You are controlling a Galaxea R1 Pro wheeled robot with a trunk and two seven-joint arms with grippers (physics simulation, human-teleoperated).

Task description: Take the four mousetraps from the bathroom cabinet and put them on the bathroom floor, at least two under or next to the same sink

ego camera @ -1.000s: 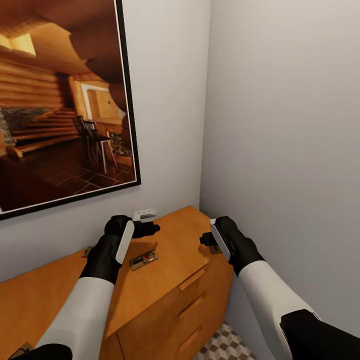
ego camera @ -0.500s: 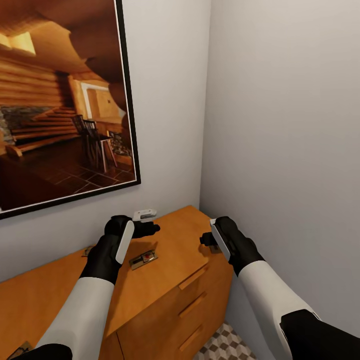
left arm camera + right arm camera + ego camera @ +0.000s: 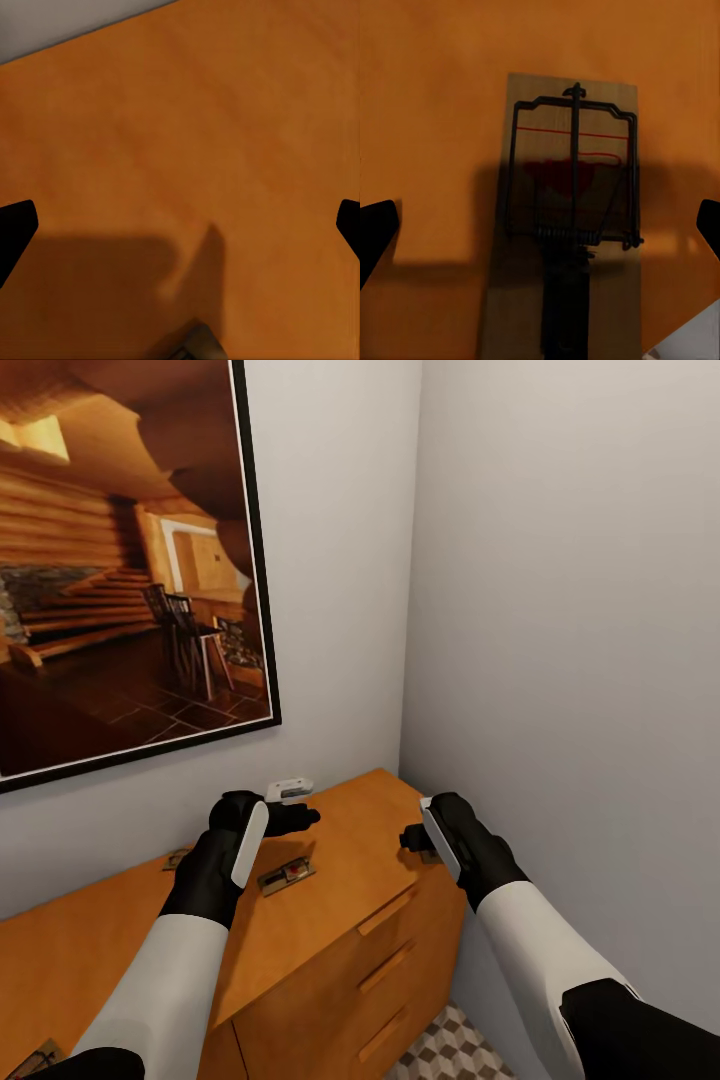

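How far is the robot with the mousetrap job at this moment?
Nothing looks placed yet: no trap lies on the visible bathroom floor. In hand: the open right gripper hovers over a mousetrap on the cabinet. Another trap lies near the left gripper. Everything remains.

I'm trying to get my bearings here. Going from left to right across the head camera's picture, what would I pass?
Framed picture → left gripper above a mousetrap on the cabinet → right gripper → bare grey wall.

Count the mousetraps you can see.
4 mousetraps, all on the cabinet top: one beside the left forearm, one behind it near the wall, one at the head view's lower-left edge, one below the right pincer.
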